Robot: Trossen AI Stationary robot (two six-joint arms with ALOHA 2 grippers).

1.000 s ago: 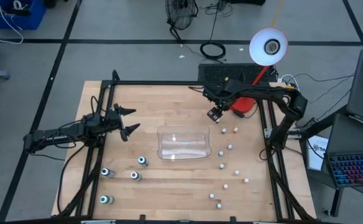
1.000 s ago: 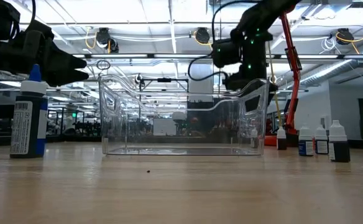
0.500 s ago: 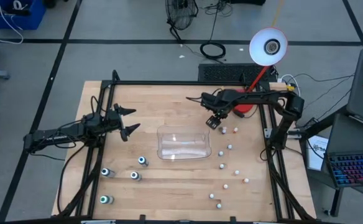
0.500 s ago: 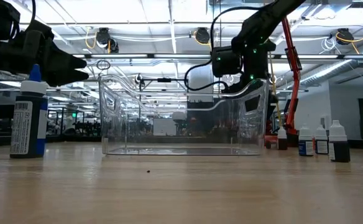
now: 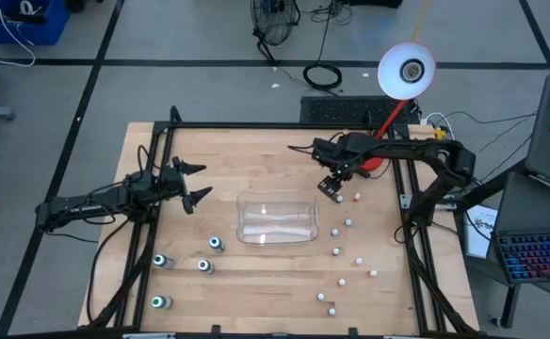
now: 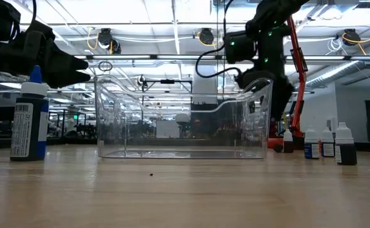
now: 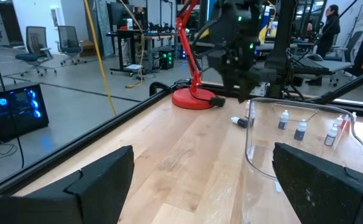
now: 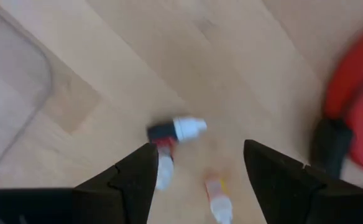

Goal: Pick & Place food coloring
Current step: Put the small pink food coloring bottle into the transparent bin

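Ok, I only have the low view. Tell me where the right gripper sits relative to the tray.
Observer: From above, the right gripper is outside the clear tray, just off its corner nearest the red lamp base.
Operator: Say what's under it.
Observer: Its wrist view shows a food coloring bottle lying on its side below the open fingers.
Operator: Report the left arm.
Observer: The left gripper is open, off the tray's other end, not touching it.
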